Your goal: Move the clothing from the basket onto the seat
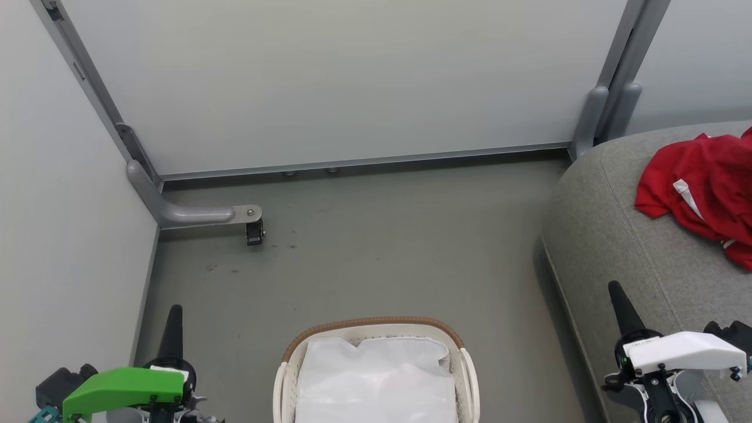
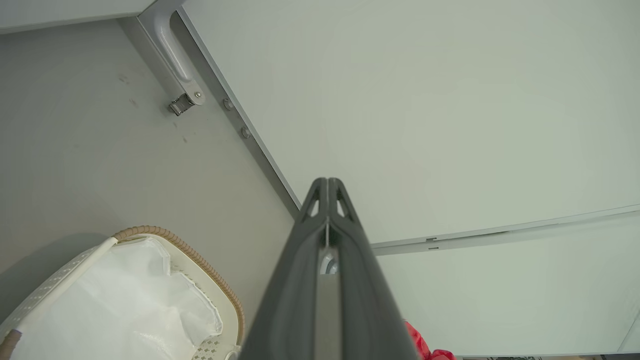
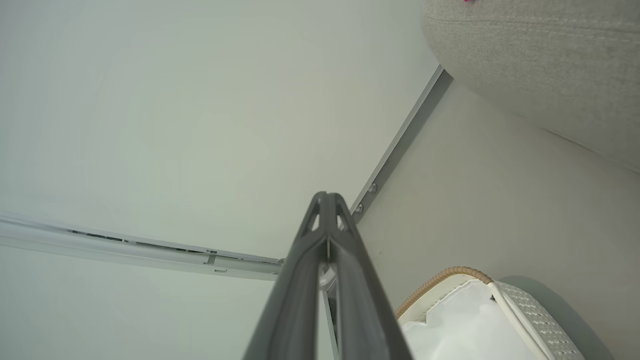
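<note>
Our left claw [image 1: 174,314] and right claw [image 1: 616,292] sit clenched, empty. The clothing [image 1: 699,176] lies on the seat [image 1: 611,247] and the basket [image 1: 376,322] looks emptied, so we judge only checking remains.

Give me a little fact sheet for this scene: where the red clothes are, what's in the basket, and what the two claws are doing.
clothing: bright red soft fabric with white trim, lying crumpled on the seat
seat: large grey fabric-upholstered cushion, on the robot's right
basket: oval cream-white plastic, brown woven rim, standing on the grey floor
liner: white fabric inside the basket; no red seen in the part that shows
left gripper: shut, holding nothing
right gripper: shut, holding nothing, above the seat's edge
</note>
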Motion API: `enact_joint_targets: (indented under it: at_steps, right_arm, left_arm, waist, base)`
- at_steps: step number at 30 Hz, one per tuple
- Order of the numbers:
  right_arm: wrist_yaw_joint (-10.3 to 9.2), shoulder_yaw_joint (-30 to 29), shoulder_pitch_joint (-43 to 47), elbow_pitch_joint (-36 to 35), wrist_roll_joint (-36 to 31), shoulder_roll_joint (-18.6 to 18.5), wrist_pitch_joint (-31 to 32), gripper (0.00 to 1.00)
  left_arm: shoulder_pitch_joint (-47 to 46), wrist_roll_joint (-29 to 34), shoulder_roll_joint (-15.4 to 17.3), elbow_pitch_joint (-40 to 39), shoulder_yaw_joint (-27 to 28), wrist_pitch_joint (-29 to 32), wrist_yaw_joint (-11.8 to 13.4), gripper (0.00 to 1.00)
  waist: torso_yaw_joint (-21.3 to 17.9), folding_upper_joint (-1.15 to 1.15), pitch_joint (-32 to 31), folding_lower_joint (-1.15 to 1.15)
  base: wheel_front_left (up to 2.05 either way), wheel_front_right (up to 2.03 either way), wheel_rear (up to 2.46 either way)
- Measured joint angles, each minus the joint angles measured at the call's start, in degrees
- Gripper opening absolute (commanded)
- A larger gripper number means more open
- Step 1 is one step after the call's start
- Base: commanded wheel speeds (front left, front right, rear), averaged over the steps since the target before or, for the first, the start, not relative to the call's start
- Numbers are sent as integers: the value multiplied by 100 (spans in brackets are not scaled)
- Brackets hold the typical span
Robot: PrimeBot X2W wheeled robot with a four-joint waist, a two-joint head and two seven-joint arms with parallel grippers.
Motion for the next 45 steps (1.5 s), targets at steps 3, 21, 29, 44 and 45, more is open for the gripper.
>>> enact_joint_targets:
  at_steps: [3,21,29,44,45]
  right_arm:
    - [0,-9,-2,-16,169,-2,49,0]
    - [-1,-58,-18,-144,1068,-9,263,0]
    - [-2,-78,-32,-189,1422,-11,353,0]
    - [-3,-110,-61,-275,2041,-16,506,0]
    - [-3,-112,-62,-281,2083,-18,514,0]
  left_arm:
    - [-33,-149,0,-8,35,46,-25,0]
    - [-177,-891,-3,-36,202,260,-91,0]
    - [-221,-1193,-5,-48,280,360,-108,0]
    - [-324,-1701,-8,-79,389,511,-152,0]
    - [-330,-1733,-8,-79,399,524,-162,0]
  waist:
    - [-3,0,5,0]
    - [-19,0,34,0]
    - [-26,0,47,0]
    - [-39,0,72,0]
    - [-40,0,73,0]
  base:
    - [0,0,0]
    - [0,0,0]
    - [0,0,0]
    - [0,0,0]
    - [0,0,0]
